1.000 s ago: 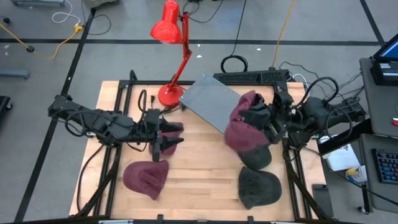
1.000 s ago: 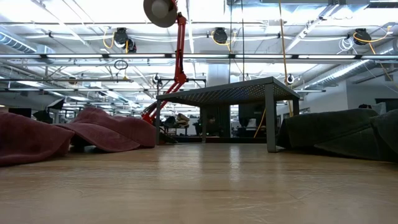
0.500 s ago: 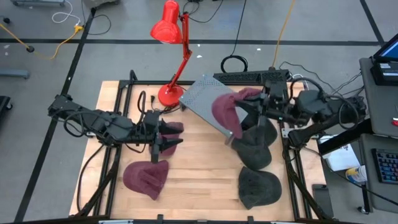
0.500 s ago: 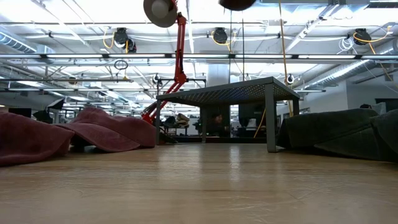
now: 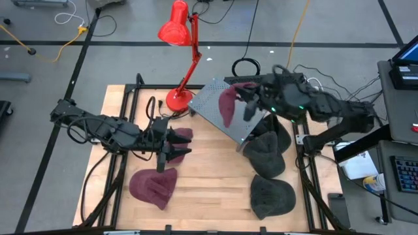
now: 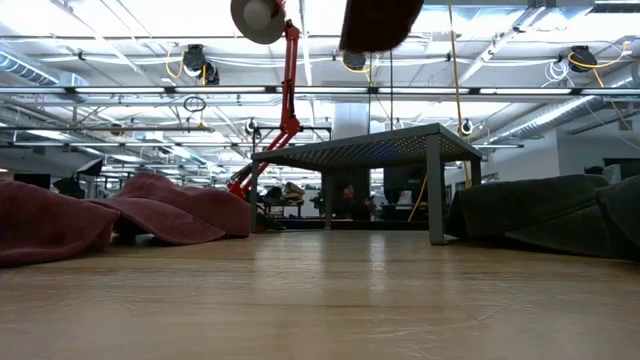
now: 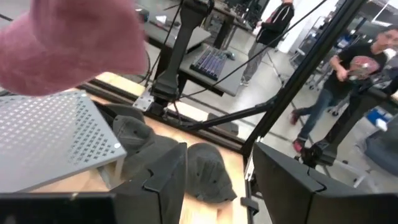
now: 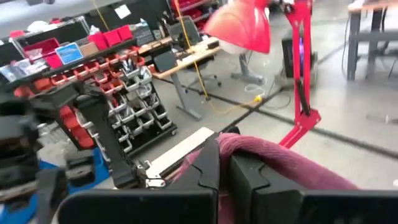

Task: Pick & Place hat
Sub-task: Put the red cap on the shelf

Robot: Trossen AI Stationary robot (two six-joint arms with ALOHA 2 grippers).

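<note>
On the left, the left gripper is held high over the worktop, jaws parted and empty, with one maroon hat lying below them and another right beside it. Further right, a maroon hat is gripped in the closed jaws of the right gripper and is hung above the grey perforated platform. Beyond those jaws the red lamp is seen; dark hats are piled beneath the right arm.

maroon hat | limp, hanging | held above perforated stand
</note>
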